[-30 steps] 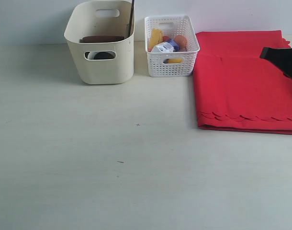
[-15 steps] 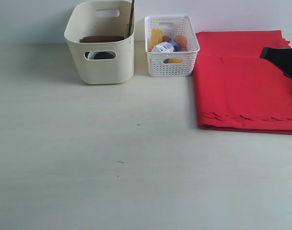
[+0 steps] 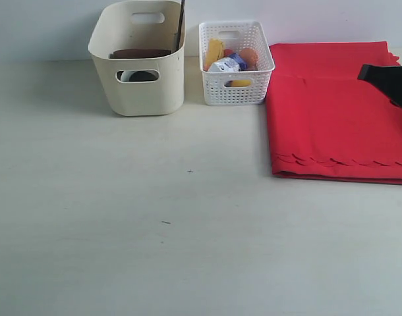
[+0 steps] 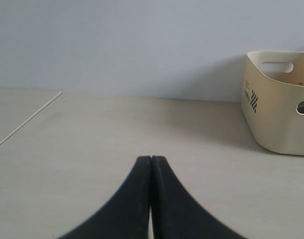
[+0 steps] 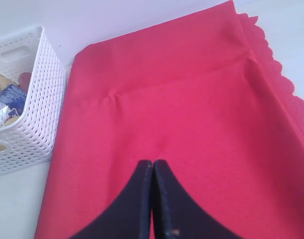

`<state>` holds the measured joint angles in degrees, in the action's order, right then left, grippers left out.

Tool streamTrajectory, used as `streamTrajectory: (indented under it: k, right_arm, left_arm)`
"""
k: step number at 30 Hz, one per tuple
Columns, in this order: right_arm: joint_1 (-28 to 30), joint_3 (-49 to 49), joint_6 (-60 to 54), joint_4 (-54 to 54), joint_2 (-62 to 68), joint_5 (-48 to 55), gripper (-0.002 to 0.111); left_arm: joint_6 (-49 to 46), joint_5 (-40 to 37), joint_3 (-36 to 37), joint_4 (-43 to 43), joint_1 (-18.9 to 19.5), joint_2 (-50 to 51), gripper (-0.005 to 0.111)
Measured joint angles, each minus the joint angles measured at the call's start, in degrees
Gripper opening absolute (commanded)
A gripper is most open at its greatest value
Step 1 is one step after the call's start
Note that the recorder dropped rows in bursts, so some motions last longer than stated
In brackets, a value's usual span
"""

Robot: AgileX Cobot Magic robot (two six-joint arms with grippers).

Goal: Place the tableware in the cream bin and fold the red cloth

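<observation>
Closed, empty black right gripper [image 5: 152, 164] over bright red woven cloth [image 5: 182, 114]; left gripper [image 4: 151, 160], closed too, appears only in its wrist view.

The left gripper [image 4: 151, 159] was matte black throughout. Its two fingers [image 4: 132, 199] were smooth and plain, each broad at the base and sweeping in a concave curve to a narrow, rounded tip. The right gripper [image 5: 152, 163] had the same build: two black fingers of the same flared, tapering shape, with a faint sheen on the surface and one small pale speck [image 5: 175, 232] low on one finger. In the exterior view it showed only as a flat black wedge with straight edges and a blunt end, cut off by the picture's edge.
</observation>
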<state>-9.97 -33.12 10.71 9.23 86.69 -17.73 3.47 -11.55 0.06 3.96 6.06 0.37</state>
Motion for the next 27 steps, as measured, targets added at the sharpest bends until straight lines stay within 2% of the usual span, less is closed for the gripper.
streamTrajectory:
  k: [5, 8, 10, 14, 22, 27]
  right_arm:
    - [0.37, 5.07, -9.15, 1.67, -9.28, 4.18, 0.000]
    - [0.37, 17.95, -9.99, 2.50, -25.10, 1.05, 0.000]
    - [0.37, 23.01, -10.09, 4.69, -33.05, 1.16, 0.000]
    - [0.37, 32.40, -10.09, 7.07, -56.02, 5.90, 0.000]
    - [0.37, 32.80, -10.09, 2.16, -84.96, 25.34, 0.000]
    - [0.37, 32.80, -10.09, 1.75, -86.34, 27.61, 0.000]
  left_arm:
    - [0.00, -0.07, 0.00, 0.00, 0.00, 0.00, 0.001]
    - [0.00, -0.07, 0.00, 0.00, 0.00, 0.00, 0.001]
    - [0.00, -0.07, 0.00, 0.00, 0.00, 0.00, 0.001]
    - [0.00, -0.07, 0.00, 0.00, 0.00, 0.00, 0.001]
    - [0.00, -0.07, 0.00, 0.00, 0.00, 0.00, 0.001]
    - [0.00, -0.22, 0.10, 0.00, 0.00, 0.00, 0.001]
